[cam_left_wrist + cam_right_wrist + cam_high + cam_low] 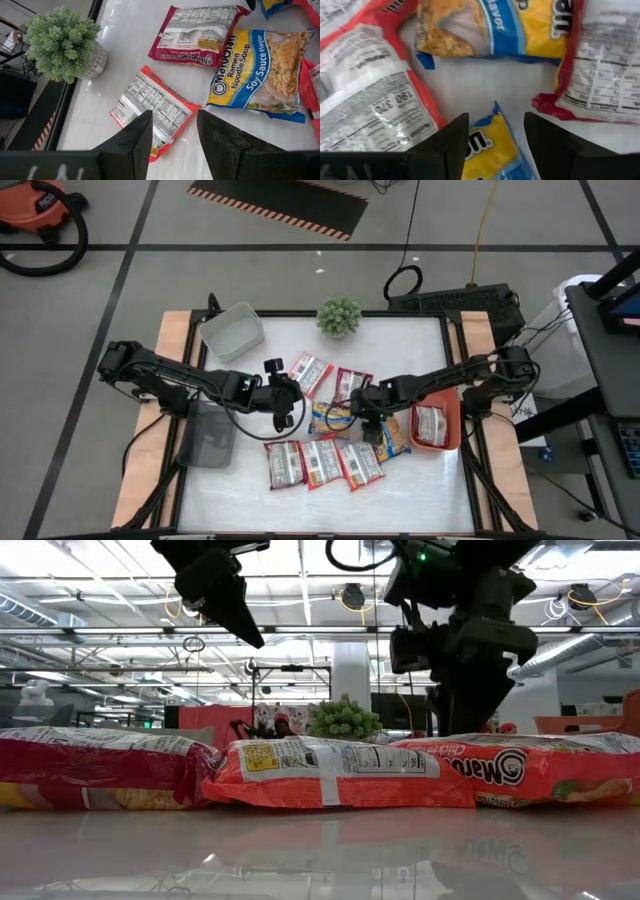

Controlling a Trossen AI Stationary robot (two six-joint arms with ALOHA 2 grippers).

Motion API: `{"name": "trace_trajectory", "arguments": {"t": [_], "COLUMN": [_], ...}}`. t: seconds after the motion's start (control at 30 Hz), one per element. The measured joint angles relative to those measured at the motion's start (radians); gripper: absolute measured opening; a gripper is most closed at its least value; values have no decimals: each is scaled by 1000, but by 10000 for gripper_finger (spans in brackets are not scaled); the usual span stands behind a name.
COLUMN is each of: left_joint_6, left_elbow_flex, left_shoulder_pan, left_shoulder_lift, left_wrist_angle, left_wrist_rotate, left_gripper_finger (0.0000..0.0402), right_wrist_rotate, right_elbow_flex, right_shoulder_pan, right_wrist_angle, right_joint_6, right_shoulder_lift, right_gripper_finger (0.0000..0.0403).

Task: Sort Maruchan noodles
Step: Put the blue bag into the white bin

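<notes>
**Both hands open and empty above a scatter of noodle packets**

High view: the white tabletop (420, 490) sits in a pale wood frame on a grey floor crossed by dark lines, with a black-and-yellow striped mat (280, 205) and a red shop vacuum (35, 210) beyond. The noodle packets (322, 462) lie mid-table: three red ones in a row near the front edge, two more farther back, yellow-and-blue ones between. Another packet lies in the orange bin (449, 442) at the right. A pale bin (232, 332) and a potted plant (339, 316) stand at the back, a dark grey bin (207, 435) at the left. The left hand (284, 394) hangs just left of the scatter; the right hand (372, 420) is over its middle.

Low view: red packets lie side by side across the glossy surface; behind them is a hall with ceiling ducts and strip lights.

Left wrist view: the fingers (132, 145) stand apart, holding nothing, above a red packet lying face-down beside the plant.

Right wrist view: the fingers (445, 150) are parted and empty, over a yellow-and-blue packet's corner.
</notes>
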Motion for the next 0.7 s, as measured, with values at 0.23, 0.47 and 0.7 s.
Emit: {"name": "trace_trajectory", "arguments": {"t": [0.23, 0.47, 0.7], "left_joint_6": [0, 0, 9], "left_elbow_flex": [0, 0, 0], "left_shoulder_pan": [0, 0, 0], "left_shoulder_lift": [0, 0, 0], "left_wrist_angle": [1, 1, 1], "left_wrist_rotate": [0, 0, 0], "left_gripper_finger": [161, 161, 161], "right_wrist_rotate": [-70, -101, -111], "right_elbow_flex": [-35, -36, -36], "right_shoulder_pan": [-23, -30, -40], "right_wrist_angle": [-3, -10, -9], "right_joint_6": [26, -20, -71], "right_shoulder_lift": [0, 0, 0], "right_gripper_finger": [160, 64, 9]}}
